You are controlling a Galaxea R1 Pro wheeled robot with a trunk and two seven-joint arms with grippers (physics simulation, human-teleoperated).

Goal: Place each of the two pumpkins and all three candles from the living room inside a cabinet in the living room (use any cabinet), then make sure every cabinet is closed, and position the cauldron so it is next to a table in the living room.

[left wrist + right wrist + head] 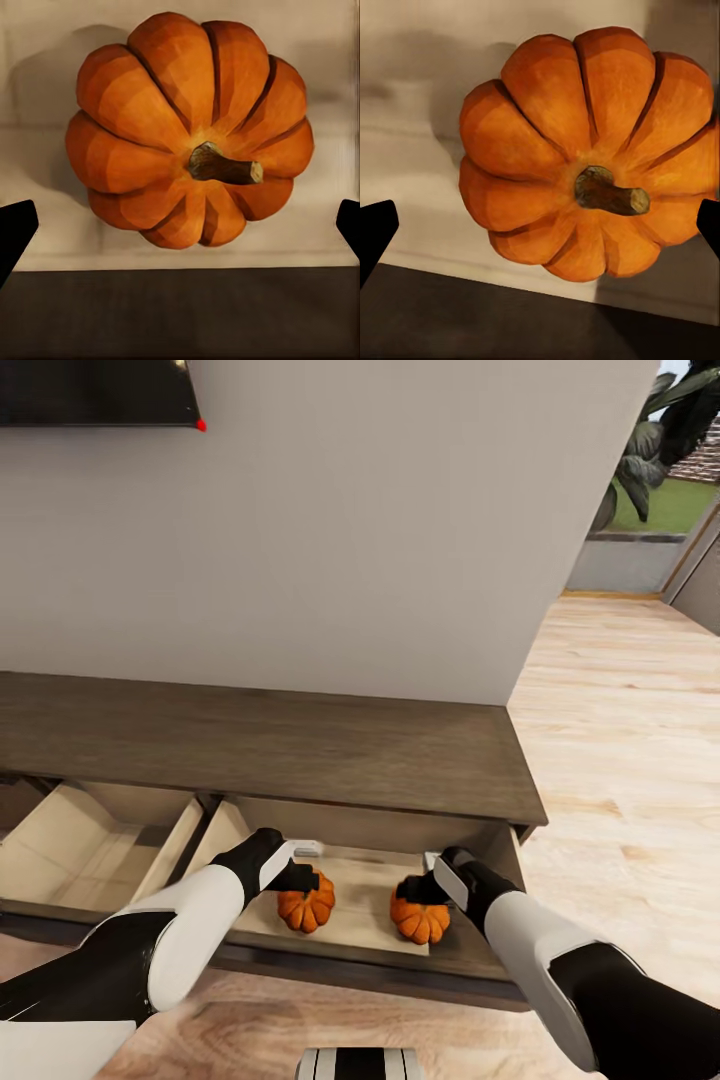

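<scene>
Two pumpkins, one under the left gripper and one under the right gripper, are sitting in the cabinet's open drawer, both claws spread wide and holding nothing, so lifting clear and fetching candles is seemingly coming next.

Plain grey wall, pale wood floor, dark screen mounted high, leafy plant beyond

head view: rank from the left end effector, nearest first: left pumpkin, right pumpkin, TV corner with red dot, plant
1. Left pumpkin: in the open right-hand drawer, directly under the left end effector.
2. Right pumpkin: same drawer, further right, below the right end effector.
3. TV corner with red dot: on the wall, upper left.
4. Plant: far upper right, beyond the wall's end.
</scene>
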